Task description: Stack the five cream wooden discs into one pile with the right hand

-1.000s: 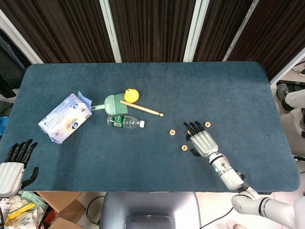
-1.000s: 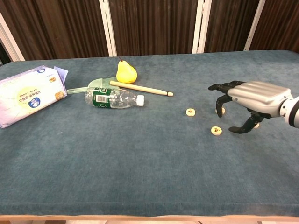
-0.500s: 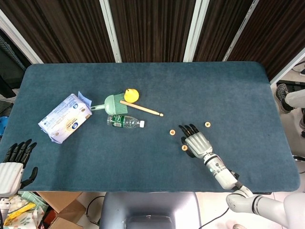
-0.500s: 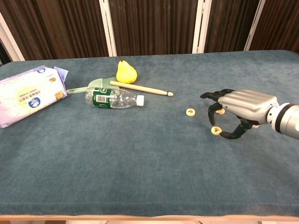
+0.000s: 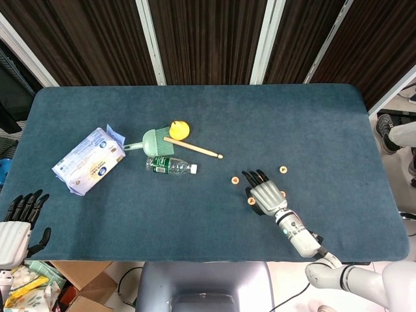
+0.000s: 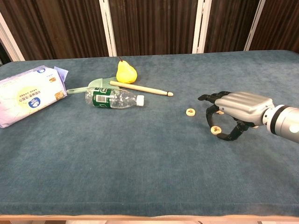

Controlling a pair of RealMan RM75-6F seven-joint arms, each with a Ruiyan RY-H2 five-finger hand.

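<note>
The right hand (image 6: 233, 109) sits palm-down over the table (image 5: 195, 221), fingers curled down and spread like a claw, thumb tucked underneath, and one cream disc (image 6: 215, 129) lies right in the gap between thumb and fingers. From the chest camera the disc looks flat on the cloth with the fingertips right at it, so the thumb and finger look closed on its two sides. In the head view that hand (image 5: 265, 192) covers a fair bit of table, so whatever lies under the palm is hidden. Only three discs show for sure: the one at the hand (image 5: 251, 201), a second disc (image 5: 235, 180) just left of the fingertips, and a third disc (image 5: 283, 169) on the far right side of the hand, mostly blocked in the chest view. The rest I can't make out. Nothing is stacked. Well left of the hand lie a wooden stick (image 5: 192, 147), a plastic bottle (image 5: 170, 165) on its side, a pear (image 5: 179, 129), a green brush (image 5: 153, 142) and a tissue pack (image 5: 90, 160). The left hand (image 5: 18, 221) hangs off the table's near left corner, fingers loosely apart, holding nothing, partly cut off by the frame edge.
</note>
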